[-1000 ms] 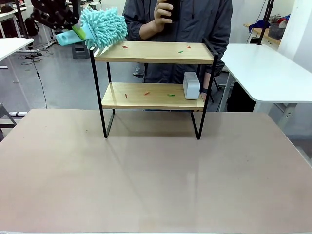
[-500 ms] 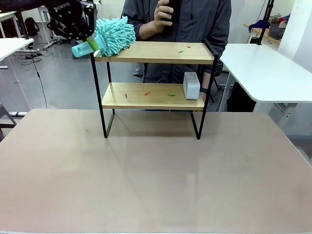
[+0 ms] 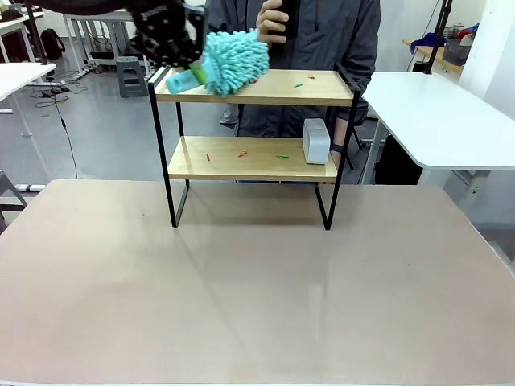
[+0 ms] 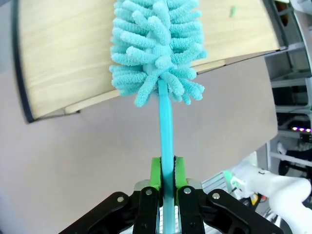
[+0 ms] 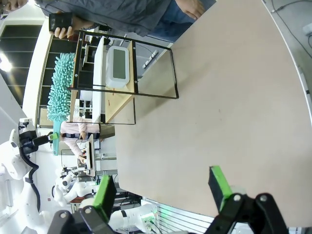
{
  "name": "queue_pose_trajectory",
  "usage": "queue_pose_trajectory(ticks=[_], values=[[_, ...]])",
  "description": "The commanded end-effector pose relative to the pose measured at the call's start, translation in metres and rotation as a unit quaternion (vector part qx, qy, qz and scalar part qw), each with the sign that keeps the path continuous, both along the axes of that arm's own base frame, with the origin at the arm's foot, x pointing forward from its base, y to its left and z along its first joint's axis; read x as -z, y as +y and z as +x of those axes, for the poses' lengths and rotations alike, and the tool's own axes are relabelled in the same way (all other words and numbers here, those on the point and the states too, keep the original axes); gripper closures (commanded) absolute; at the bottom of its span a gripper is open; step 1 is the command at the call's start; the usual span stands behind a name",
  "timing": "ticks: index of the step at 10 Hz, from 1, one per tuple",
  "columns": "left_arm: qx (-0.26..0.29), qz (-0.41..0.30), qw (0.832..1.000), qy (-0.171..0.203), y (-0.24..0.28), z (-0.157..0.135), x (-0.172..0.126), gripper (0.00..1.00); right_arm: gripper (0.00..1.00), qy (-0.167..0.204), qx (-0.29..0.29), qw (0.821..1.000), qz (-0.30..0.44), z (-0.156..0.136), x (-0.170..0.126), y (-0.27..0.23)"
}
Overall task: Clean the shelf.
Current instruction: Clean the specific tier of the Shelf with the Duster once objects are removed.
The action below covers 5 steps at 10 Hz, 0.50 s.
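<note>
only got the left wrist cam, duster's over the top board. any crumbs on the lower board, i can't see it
Observer: Yes, a few small red and green bits lie on the lower board of the shelf.
Operator: anything in the way down there
Observer: A small white device stands at the right end of that board, right of the bits.
</note>
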<state>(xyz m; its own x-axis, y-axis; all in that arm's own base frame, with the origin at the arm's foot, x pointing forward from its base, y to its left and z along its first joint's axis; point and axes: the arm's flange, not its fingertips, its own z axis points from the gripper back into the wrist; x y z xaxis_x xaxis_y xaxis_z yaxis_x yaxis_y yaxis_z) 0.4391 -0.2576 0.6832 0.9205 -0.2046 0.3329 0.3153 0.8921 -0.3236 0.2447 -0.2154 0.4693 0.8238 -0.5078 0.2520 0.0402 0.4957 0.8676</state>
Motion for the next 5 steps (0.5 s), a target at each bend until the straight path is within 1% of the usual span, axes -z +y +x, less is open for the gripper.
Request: queue_pose_trajectory(ticks=[1, 4, 5], values=[[0.013, -0.004, 1.000, -0.009, -0.027, 0.019, -0.005, 0.88, 0.00, -0.017, -0.002, 1.000, 0.002, 0.003, -0.001, 0.000], [0.067, -0.009, 0.998, 0.005, -0.060, 0.026, -0.004, 0.88, 0.00, -0.017, -0.002, 1.000, 0.002, 0.003, -0.001, 0.000], [0.074, -0.008, 0.997, 0.006, -0.062, 0.027, -0.005, 0.88, 0.00, -0.017, -0.002, 1.000, 0.002, 0.003, -0.001, 0.000]])
